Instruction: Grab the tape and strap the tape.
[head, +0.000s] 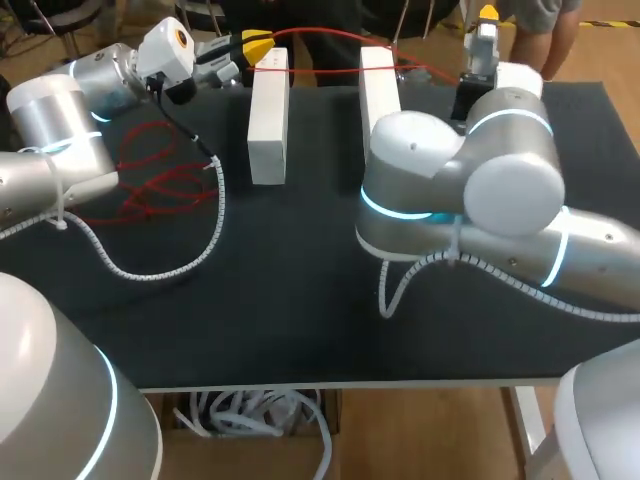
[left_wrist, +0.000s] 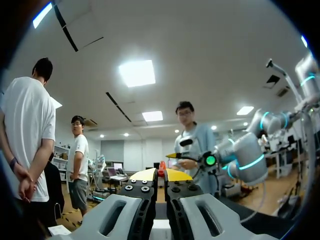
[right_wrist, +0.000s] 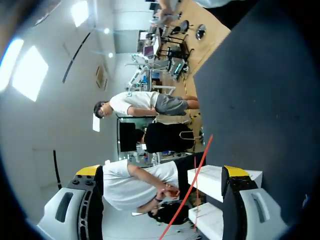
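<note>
My left jaws pinch the red tape (right_wrist: 192, 176) stretched over white blocks (head: 268, 115) at the far edge of the table (head: 300, 300); right jaws gape around it. Light, limp: grip near a block

My left gripper (head: 257, 45) sits at the far end of the left white block (head: 268, 115). The red tape (head: 345, 35) leaves its yellow tips and runs over the right white block (head: 378, 90) towards my right gripper (head: 487, 14). More tape lies tangled on the black bench (head: 300, 300).
</note>
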